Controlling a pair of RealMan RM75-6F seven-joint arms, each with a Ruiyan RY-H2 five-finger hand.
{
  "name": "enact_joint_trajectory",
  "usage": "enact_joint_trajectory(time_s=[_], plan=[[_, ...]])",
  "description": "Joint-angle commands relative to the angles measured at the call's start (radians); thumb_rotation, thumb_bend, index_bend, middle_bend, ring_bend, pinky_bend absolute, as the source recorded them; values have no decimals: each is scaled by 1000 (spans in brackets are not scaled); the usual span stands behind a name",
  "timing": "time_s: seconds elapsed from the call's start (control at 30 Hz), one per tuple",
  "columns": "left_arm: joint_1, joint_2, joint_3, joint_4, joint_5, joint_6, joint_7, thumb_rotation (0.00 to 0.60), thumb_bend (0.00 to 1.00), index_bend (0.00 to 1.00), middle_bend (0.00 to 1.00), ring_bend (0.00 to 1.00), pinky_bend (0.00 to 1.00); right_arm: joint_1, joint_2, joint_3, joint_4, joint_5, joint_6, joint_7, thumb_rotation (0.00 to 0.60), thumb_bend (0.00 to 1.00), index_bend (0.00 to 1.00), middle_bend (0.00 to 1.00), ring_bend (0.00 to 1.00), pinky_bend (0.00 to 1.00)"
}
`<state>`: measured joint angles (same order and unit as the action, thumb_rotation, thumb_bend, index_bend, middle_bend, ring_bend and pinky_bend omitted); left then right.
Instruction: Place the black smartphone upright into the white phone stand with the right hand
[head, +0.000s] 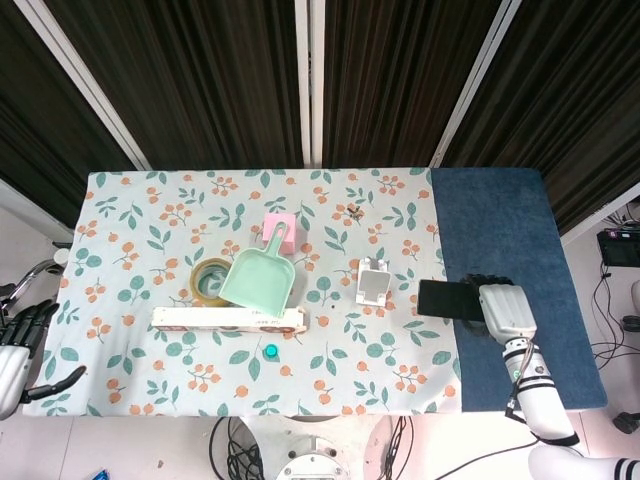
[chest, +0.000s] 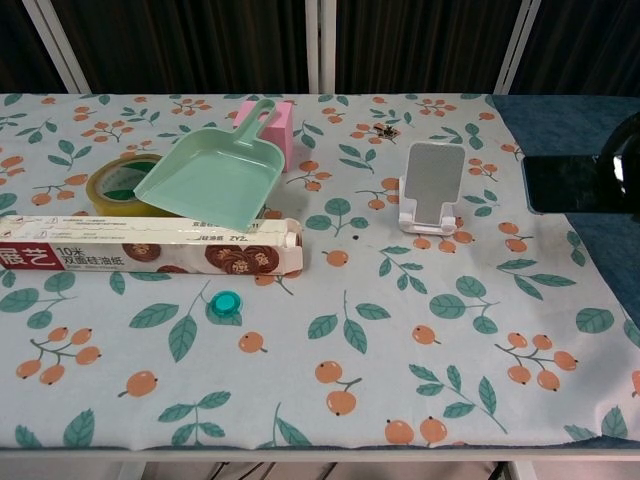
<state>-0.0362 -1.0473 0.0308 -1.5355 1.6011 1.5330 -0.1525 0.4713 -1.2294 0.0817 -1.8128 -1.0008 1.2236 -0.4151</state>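
- Right hand (head: 503, 310) in the head view holds the black smartphone (head: 444, 299) by its right end, fingers wrapped around it. The phone is held up off the table, just over where the flowery cloth meets the blue cloth, near the right edge of the table (head: 500, 220).
- White phone stand (head: 373, 281) sits just left of the phone, not touching it.
- Left hand (head: 18, 345) hangs off the table's left edge, near the front corner, fingers spread and holding nothing.
- Green scoop (head: 260, 277) rests in the middle of the table with its front on a long box (head: 228, 319). A tape roll (head: 210, 280) sits beside it, a pink block (head: 278, 226) sits behind it, and a small blue cap (head: 270, 351) lies in front of the box.
- Chest view shows the phone (chest: 572, 184) up off the table (chest: 420, 350) at the right edge, flat side facing us. Only a dark bit of the right hand (chest: 630, 165) shows at its end.
- The stand (chest: 431, 189) is upright, left of the phone, with nothing in it.
- The scoop (chest: 215, 178), box (chest: 150, 246), tape (chest: 118, 184), pink block (chest: 283, 125) and cap (chest: 227, 299) fill the left half.
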Motion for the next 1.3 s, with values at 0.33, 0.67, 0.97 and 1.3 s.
enact_joint_trajectory(time_s=[0.33, 0.67, 0.97, 1.3], plan=[[-4, -2, -1, -5, -4, -10, 8, 156, 123, 52, 47, 68, 204, 130, 116, 4, 250, -619, 71, -117, 600, 342, 638, 413, 472, 116], [-14, -23, -5, -3, -4, -20, 33, 155, 123, 52, 47, 68, 204, 338, 257, -55, 357, -959, -140, -221, 600, 341, 626, 402, 465, 56], [-8, -29, -4, 12, -9, -12, 30, 156, 123, 52, 47, 68, 204, 448, 226, -84, 448, -1090, -213, -163, 600, 343, 603, 383, 429, 31], [4, -28, -1, 33, -12, 1, 7, 154, 123, 52, 48, 68, 204, 470, 133, -69, 474, -1076, -231, -164, 600, 343, 601, 379, 412, 21]])
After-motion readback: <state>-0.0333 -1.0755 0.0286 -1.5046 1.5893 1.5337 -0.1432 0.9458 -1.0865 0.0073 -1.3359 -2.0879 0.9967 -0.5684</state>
